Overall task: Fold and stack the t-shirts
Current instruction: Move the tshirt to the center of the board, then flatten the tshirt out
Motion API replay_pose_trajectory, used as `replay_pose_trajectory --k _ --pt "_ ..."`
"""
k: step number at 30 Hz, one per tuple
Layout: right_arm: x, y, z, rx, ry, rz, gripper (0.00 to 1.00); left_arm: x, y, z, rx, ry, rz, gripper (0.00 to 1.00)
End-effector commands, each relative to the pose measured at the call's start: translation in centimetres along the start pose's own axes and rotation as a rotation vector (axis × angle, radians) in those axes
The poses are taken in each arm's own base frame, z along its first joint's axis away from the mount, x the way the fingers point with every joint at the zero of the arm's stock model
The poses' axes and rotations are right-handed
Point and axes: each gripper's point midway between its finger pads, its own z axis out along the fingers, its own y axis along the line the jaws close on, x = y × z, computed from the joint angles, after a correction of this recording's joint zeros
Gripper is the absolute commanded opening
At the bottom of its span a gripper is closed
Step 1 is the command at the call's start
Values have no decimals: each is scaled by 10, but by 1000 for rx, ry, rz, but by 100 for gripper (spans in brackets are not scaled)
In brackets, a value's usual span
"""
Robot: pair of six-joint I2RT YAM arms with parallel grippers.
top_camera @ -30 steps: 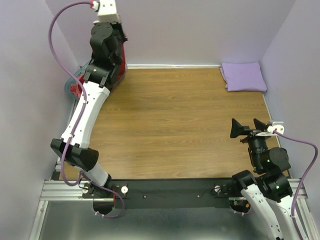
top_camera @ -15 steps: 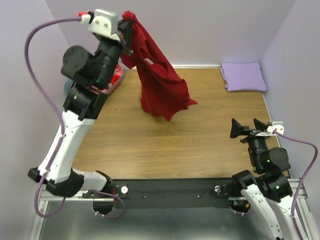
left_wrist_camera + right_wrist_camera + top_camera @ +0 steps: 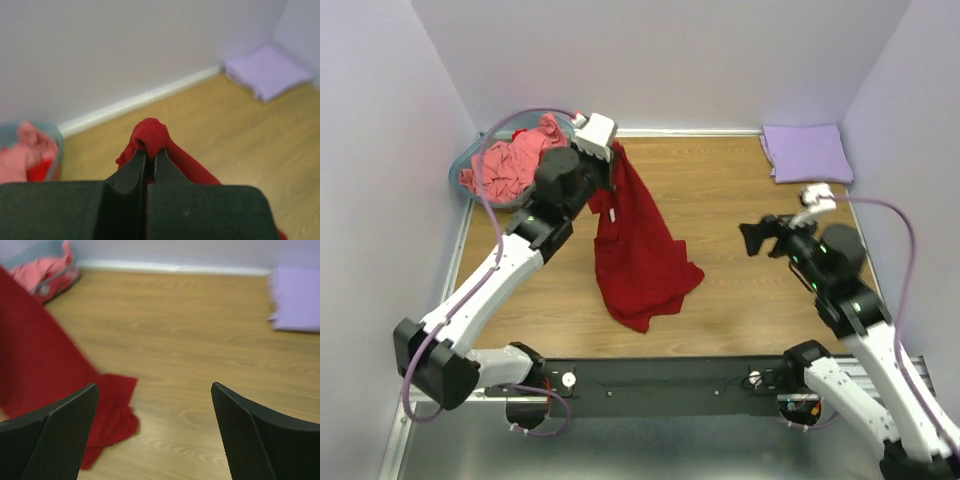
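Just left of centre above the table [image 3: 750,310], we see the left gripper [image 3: 148,155] clamped on the dark red t-shirt [image 3: 638,250], which hangs down onto it. The right gripper [image 3: 154,390] hovers with jaws apart, right of this shirt. The lavender t-shirt [image 3: 808,152] lies folded in the far right corner.

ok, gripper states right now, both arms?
Left gripper: closed on a bunched end of the dark red cloth t-shirt, which hangs from it.
Right gripper: open, holding nothing.
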Motion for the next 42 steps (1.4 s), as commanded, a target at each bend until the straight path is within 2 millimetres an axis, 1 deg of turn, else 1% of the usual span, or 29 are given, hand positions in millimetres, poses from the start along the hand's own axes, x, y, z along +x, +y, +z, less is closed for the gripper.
replay_pose_trajectory --k 1,2,3,5,6,8,9,10,12,13,15,16,17,18,19,22,23,29,31,33,34,35,36,37,38,39,40,41,42 --pt "43 57 27 -280 298 80 100 61 16 9 -105 94 -49 0" --pt "67 63 41 -312 405 95 100 74 18 11 -114 119 -51 0" --pt "68 74 44 -365 440 119 100 101 18 15 -122 174 -48 0" --pt "86 83 53 -411 524 144 100 120 27 20 -171 201 -42 0" --pt "106 85 61 -421 598 161 100 141 32 24 -193 240 -37 0" --pt "122 92 68 -450 660 173 100 159 45 32 -230 283 -63 0" --pt "134 94 71 -456 692 169 100 163 47 34 -234 297 -73 0" --pt "154 93 77 -437 747 164 100 166 49 34 -237 314 -92 0" --pt "173 107 80 -457 797 138 100 166 54 36 -237 313 -117 0" --pt "190 119 79 -479 852 118 100 167 61 35 -255 311 -127 0" --pt "194 136 81 -513 863 85 100 171 70 33 -284 314 -133 0" --pt "203 142 81 -509 880 53 100 172 75 32 -299 313 -133 0" --pt "208 159 74 -546 886 2 98 174 79 31 -313 316 -126 0" --pt "208 167 76 -546 880 -26 97 178 80 32 -318 325 -122 0" --pt "215 172 76 -529 886 -61 94 180 81 33 -322 330 -119 0" --pt "225 173 80 -504 901 -73 90 185 83 36 -323 344 -120 0" --pt "233 171 81 -490 916 -83 90 187 85 36 -326 348 -123 0" --pt "265 159 83 -431 976 -123 87 182 89 34 -334 336 -128 0" --pt "274 156 81 -418 993 -127 78 181 89 33 -334 334 -126 0" --pt "274 153 82 -401 989 -131 67 181 88 34 -329 334 -127 0" --pt "266 152 85 -390 963 -135 59 179 88 34 -326 330 -126 0" --pt "261 151 87 -379 944 -137 49 177 87 35 -318 323 -127 0" --pt "251 151 91 -365 917 -134 31 173 86 36 -314 316 -123 0" --pt "231 148 96 -334 850 -143 24 164 87 38 -311 298 -119 0" --pt "219 144 99 -308 815 -153 20 158 88 38 -316 286 -114 0" --pt "205 138 102 -266 781 -168 10 140 90 40 -320 247 -107 0" --pt "179 124 108 -193 703 -206 1 129 94 42 -332 223 -102 0" --pt "163 116 109 -154 666 -221 1 118 96 44 -337 203 -98 0" --pt "146 109 110 -117 643 -241 1 95 99 51 -341 157 -94 0"
